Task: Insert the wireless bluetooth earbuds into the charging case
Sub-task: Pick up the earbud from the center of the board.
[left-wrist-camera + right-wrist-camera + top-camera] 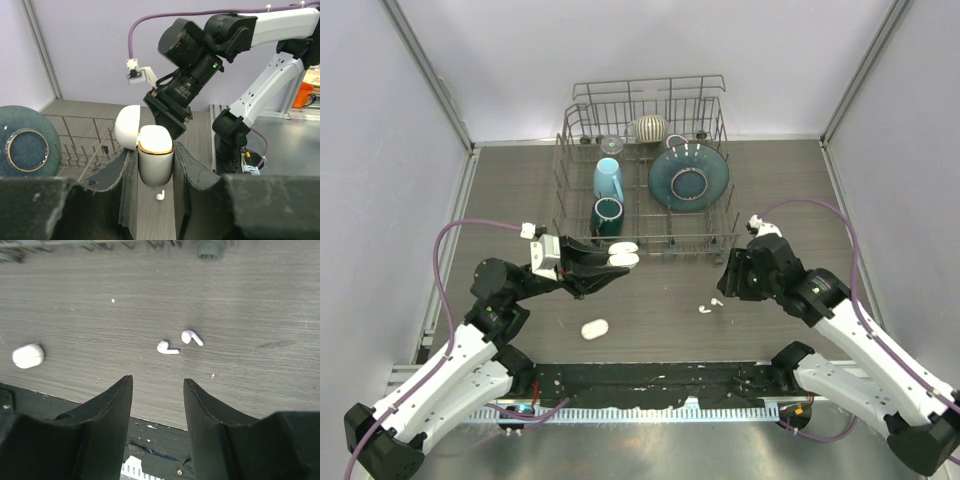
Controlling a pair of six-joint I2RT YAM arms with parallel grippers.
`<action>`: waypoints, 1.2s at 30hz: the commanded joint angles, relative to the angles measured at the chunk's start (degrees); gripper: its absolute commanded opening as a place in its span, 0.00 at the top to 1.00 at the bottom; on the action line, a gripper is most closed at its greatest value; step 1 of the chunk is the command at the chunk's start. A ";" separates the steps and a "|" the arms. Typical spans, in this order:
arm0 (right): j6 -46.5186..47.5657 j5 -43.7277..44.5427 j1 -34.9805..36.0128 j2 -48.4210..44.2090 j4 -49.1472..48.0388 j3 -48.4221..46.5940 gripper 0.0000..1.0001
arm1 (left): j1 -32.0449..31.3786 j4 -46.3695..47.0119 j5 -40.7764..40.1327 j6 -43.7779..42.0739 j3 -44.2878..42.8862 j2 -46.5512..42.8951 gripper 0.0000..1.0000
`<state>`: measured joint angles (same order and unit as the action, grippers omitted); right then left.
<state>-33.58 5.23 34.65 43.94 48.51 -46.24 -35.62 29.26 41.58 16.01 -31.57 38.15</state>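
Earbuds are what we are after, and we see two loose on the bench (520,200), right of centre: a first earbud (167,347) and a second earbud (191,337) just beside it, not touching; any others we cannot find. The charging case (625,260) is off the bench, pinched by its body in the left claw (155,150), which is pressed tight on it; its lid (127,127) stands swung back, so the opening is bare; whether its pockets are already filled we cannot tell. The right claw (157,382) hangs over the bench on the near side of the pair, its fingers spread with nothing between them. A second, closed case (594,328) lies on the bench left of the earbuds and nearer the arms; a dish rack (690,240) with crockery stands at the far side.

We judge the step in hand to be the pick-up of an earbud; none is gripped yet. The next move calls for the right claw to drop over one earbud only and close across it without nudging its neighbour; then lift it, carry it left to the open case and seat it in a pocket; the pieces are tiny and smooth, so alignment must be close, and the left claw must hold the case steady.
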 commanded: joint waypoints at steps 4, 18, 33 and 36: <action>-0.51 1.96 -0.11 11.94 -3.78 0.36 0.49 | 0.02 -1.22 -0.54 -1.33 -1.56 -1.41 1.00; -7.37 3.11 -0.03 16.61 -28.53 15.12 0.35 | -0.07 -2.62 -1.50 -1.95 -1.21 -2.47 1.00; -7.81 4.08 -0.90 21.63 -37.70 20.31 0.34 | -0.07 -2.10 -1.15 -1.86 -1.21 -1.41 1.00; -9.04 3.82 -0.90 20.23 -36.56 20.84 0.34 | -0.07 -2.19 -1.42 -2.12 -1.21 -1.59 1.00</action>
<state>-40.86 7.66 34.00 65.30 13.65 -26.17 -35.62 25.76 40.95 14.52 -31.57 37.01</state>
